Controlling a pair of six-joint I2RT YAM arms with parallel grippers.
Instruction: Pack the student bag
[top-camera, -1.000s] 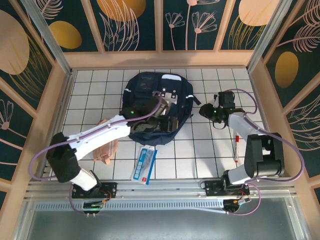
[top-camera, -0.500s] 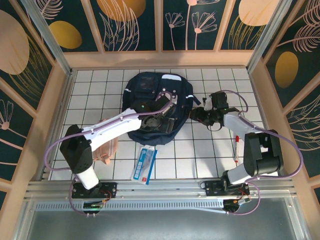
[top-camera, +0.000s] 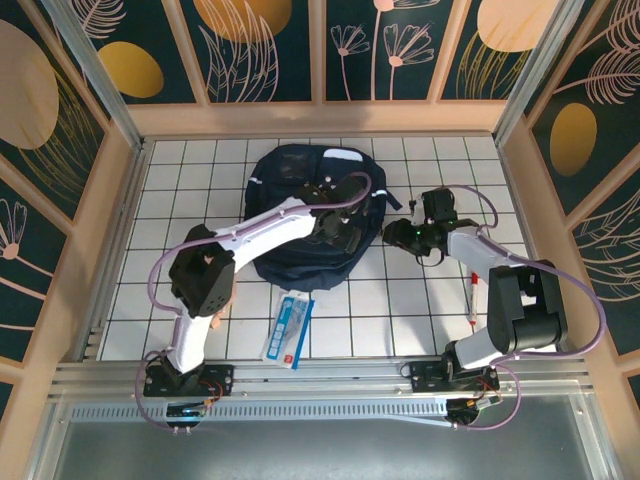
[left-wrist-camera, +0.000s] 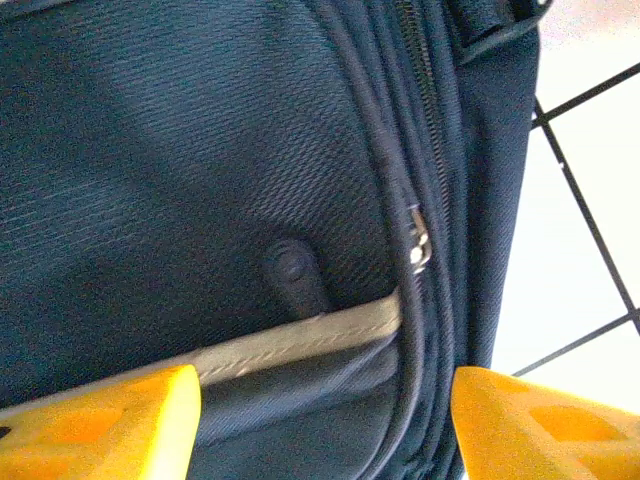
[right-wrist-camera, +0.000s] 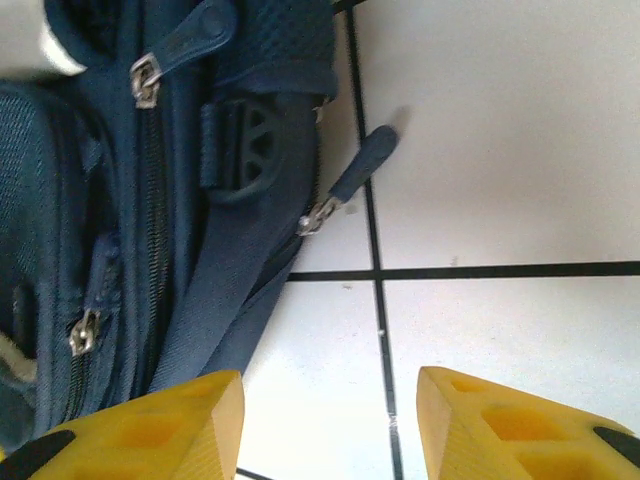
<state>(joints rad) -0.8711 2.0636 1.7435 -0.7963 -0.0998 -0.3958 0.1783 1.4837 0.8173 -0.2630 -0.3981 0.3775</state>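
Left arm (top-camera: 250, 228) farther over bag (top-camera: 290, 170) (tiles (top-camera: 400, 300))

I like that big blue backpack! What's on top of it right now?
The left arm reaches across the backpack, its left gripper open over a grey stripe and a zip pull. The arm covers part of the bag's front, and its inside is hidden.
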